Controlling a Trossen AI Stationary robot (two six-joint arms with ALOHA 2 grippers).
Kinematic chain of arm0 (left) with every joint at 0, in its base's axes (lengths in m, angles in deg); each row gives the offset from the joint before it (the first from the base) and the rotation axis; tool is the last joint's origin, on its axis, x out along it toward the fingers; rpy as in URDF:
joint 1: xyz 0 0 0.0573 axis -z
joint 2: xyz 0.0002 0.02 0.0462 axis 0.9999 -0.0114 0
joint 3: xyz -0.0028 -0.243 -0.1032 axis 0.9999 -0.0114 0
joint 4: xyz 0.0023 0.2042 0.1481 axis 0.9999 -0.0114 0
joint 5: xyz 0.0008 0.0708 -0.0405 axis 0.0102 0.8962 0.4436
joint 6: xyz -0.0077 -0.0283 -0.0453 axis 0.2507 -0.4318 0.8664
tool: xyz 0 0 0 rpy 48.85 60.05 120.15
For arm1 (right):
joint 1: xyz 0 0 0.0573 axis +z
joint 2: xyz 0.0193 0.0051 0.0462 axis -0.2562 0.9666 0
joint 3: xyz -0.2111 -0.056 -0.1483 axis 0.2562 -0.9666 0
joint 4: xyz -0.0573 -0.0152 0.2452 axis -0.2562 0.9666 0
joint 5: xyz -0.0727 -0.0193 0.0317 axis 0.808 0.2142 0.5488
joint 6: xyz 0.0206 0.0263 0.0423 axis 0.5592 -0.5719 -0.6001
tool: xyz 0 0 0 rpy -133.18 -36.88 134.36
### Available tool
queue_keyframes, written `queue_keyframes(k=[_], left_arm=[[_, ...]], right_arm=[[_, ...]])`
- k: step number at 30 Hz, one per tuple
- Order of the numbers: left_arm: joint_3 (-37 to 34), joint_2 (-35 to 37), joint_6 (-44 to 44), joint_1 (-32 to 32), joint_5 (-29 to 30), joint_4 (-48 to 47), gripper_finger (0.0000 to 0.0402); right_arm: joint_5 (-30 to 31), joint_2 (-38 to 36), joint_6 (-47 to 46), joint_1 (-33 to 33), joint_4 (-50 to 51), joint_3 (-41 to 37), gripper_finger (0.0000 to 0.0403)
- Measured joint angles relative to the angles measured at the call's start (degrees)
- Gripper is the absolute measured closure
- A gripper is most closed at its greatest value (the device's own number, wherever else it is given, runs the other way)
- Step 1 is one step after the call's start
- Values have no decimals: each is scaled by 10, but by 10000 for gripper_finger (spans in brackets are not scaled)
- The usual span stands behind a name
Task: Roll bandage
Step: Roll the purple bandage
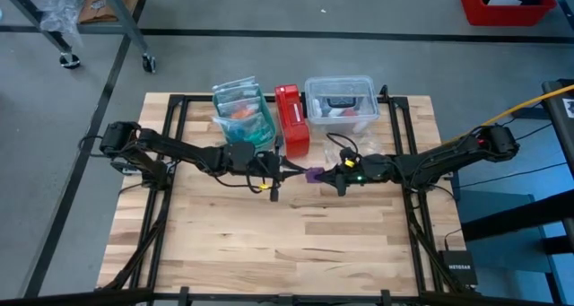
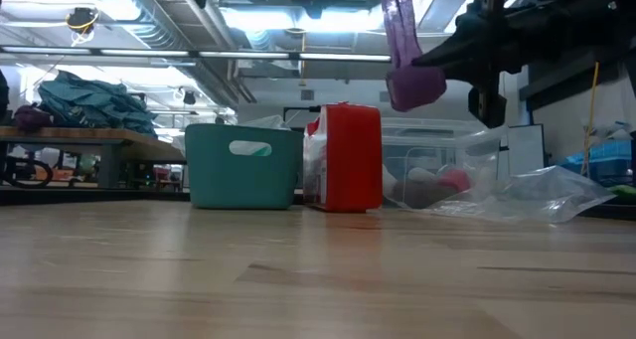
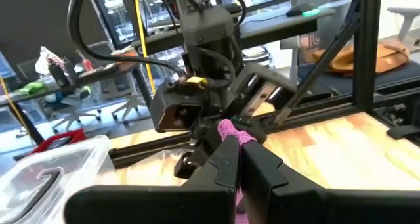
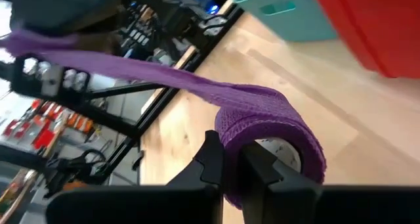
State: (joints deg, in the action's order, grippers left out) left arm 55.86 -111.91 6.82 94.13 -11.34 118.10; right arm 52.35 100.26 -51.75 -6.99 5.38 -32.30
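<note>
The purple bandage is held in the air between my two grippers, above the middle of the table. It is a small coiled roll with a flat strip running off it. My left gripper is shut on the strip's free end. My right gripper is shut on the roll. In the low view the roll hangs high above the wood, and the strip rises from it out of the picture. My left gripper pinches the strip's free end between its two fingers, coming level from the table's left. The strip runs on toward the other gripper, clear of the table. My right gripper holds the roll by its wall, which passes between the two fingers. One finger seems to stand inside the hollow and one outside. It comes level from the table's right. The roll is lifted clear, and its strip is drawn nearly straight toward my left gripper.
At the table's far side stand a teal bin with bags, a red box and a clear plastic tub. These also show in the low view, the bin left of the box. Bare wood lies toward the near edge.
</note>
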Motion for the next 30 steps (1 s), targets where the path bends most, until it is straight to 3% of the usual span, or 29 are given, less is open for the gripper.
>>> queue_keyframes(k=[4,9,14,21,30], left_arm=[[0,0,-5,1,-11,-1,401],[0,0,-3,10,-62,-23,401],[0,-1,-3,18,-63,-36,401],[0,-1,-2,18,-62,-36,398],[0,-1,91,11,-41,-39,345]], right_arm=[[-9,0,3,0,-24,0,380],[30,0,28,0,-68,0,380],[77,0,71,0,-121,0,380],[67,0,155,0,-201,-1,380],[51,0,240,0,-213,-1,380]])
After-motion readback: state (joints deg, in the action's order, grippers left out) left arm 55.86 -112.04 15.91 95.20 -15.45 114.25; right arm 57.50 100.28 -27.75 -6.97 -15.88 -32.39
